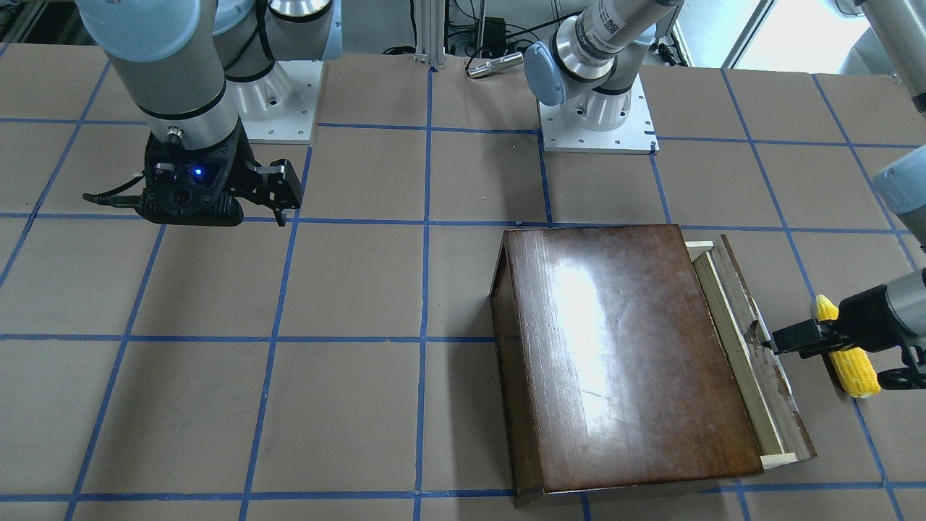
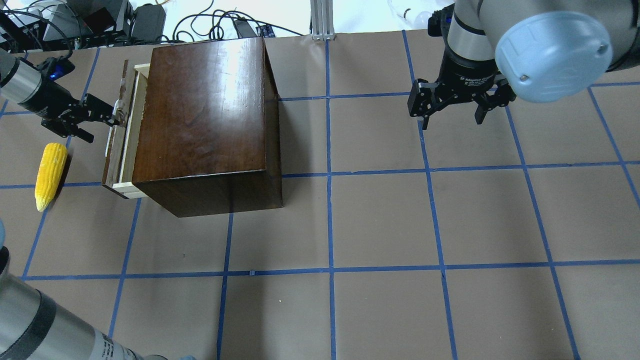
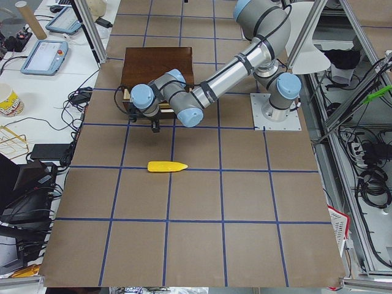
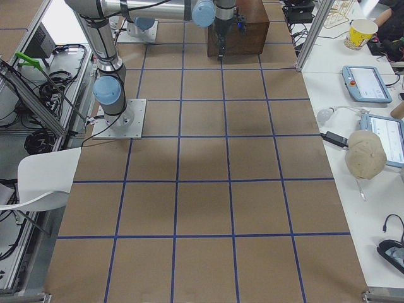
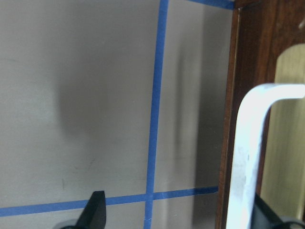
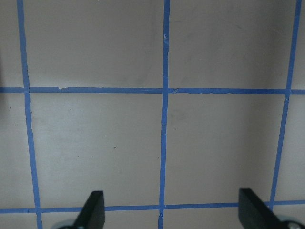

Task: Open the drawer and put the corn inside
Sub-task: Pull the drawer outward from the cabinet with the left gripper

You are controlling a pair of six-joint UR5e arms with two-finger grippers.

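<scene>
Front-facing, the barely-open drawer (image 1: 767, 391) is being hooked by the spread left claw (image 1: 772, 340), corn (image 1: 855, 370) lying on the desk (image 1: 347, 289) just behind; overhead, the right claw (image 2: 452, 114) is being held spread; wrist-side, the unpinched handle (image 5: 248, 157) could be lost.

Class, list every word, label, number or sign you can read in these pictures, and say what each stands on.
"2F Adaptive", rest blurred: white print on the black wrist collar above the right gripper.
White coded sticker on the left arm: too small to read.
Print on the white paper cup: blurred.
Glossy dark-brown wooden cabinet, bright yellow corn cob: no text.
</scene>
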